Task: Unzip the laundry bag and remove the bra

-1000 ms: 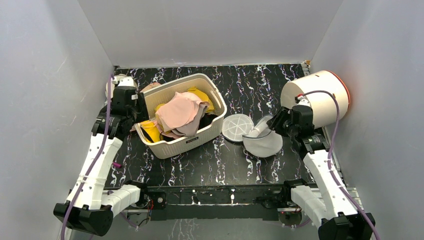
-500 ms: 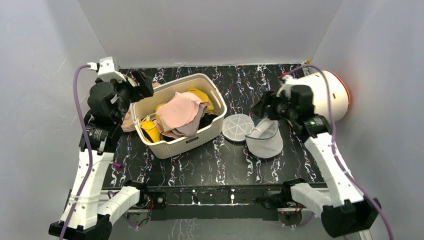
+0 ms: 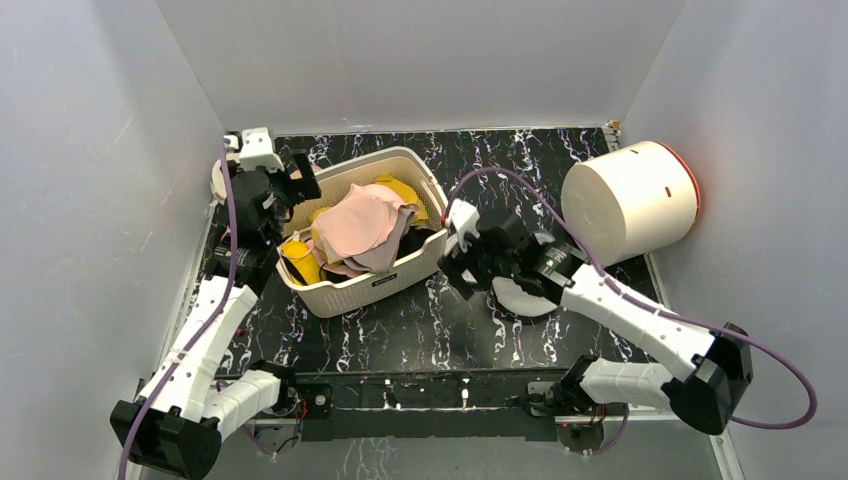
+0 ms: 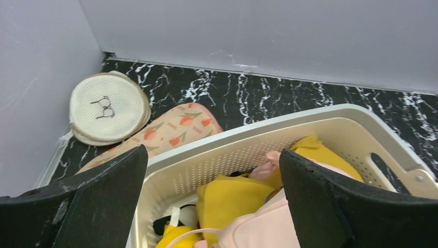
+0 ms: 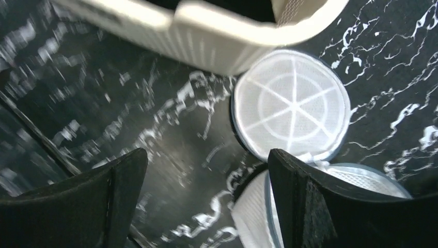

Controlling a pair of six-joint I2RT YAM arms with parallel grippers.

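The laundry bag (image 3: 527, 296) lies open on the black table right of the basket, partly hidden under my right arm. In the right wrist view its round mesh lid (image 5: 292, 106) lies flat and its body (image 5: 255, 212) shows beside my right finger. The pale pink bra (image 3: 360, 225) lies on top of the clothes in the basket and also shows in the left wrist view (image 4: 268, 222). My left gripper (image 3: 290, 185) is open and empty above the basket's back left corner (image 4: 214, 206). My right gripper (image 3: 455, 268) is open and empty, low between basket and bag (image 5: 206, 206).
The cream basket (image 3: 370, 285) holds a yellow bra (image 4: 248, 191) and other clothes. A cream disc with a bra symbol (image 4: 108, 106) and a pink patterned disc (image 4: 170, 134) lie behind it at the left wall. A white drum (image 3: 630, 200) lies at the back right.
My right arm has swung left from above the bag to the gap beside the basket. My left gripper has shifted back and up, over the basket's back left corner.
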